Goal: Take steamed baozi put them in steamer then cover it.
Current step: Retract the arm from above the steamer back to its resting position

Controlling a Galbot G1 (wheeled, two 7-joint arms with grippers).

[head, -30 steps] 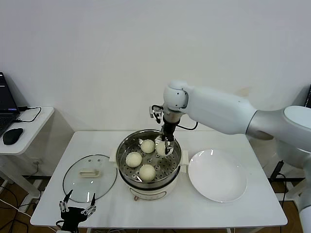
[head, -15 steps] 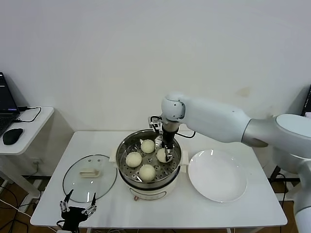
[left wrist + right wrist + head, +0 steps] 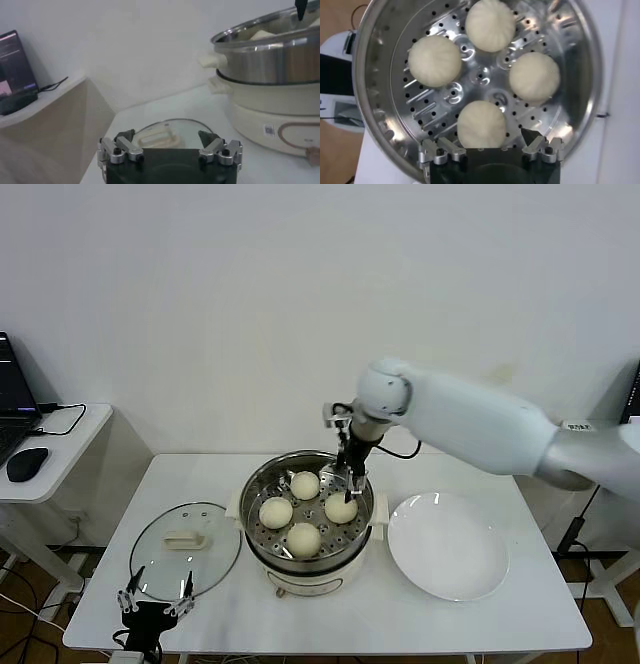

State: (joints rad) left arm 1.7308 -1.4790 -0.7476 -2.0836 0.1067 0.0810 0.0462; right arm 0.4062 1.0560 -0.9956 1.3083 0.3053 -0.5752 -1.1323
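My right gripper [image 3: 351, 471] hangs just above the far right rim of the steamer [image 3: 262, 484], fingers spread apart with nothing between them. From my right wrist I look straight down past my open fingertips [image 3: 530, 137] into the steamer [image 3: 375, 75], and all four steamed baozi [image 3: 481, 125] sit apart from one another on the perforated tray, ringed around its centre hole. In the head view the four steamed baozi [image 3: 304, 539] lie inside the pot: one toward the far side, one toward the left, one toward the right just under my gripper, and one toward the near side. The steamer stands at the middle of the white table [image 3: 500, 609], its cream base and side handles showing below the shiny wall.

The cover [image 3: 186, 546] lies flat on the table near the left edge, just beside the steamer, its cream handle facing up. It is not on the pot. A white plate [image 3: 447, 546] rests to the right of the steamer, close to it, toward the right edge of the table.

My left gripper [image 3: 156, 599] sits low at the near left corner of the table, just in front of the cover, fingers spread and holding nothing. My left wrist view shows those open fingertips [image 3: 125, 146] with the cover [image 3: 167, 131] right beyond them and the steamer [image 3: 270, 60] rising farther off.

A side desk with a laptop [image 3: 12, 409] and a mouse [image 3: 24, 464] stands beyond the table's left edge.
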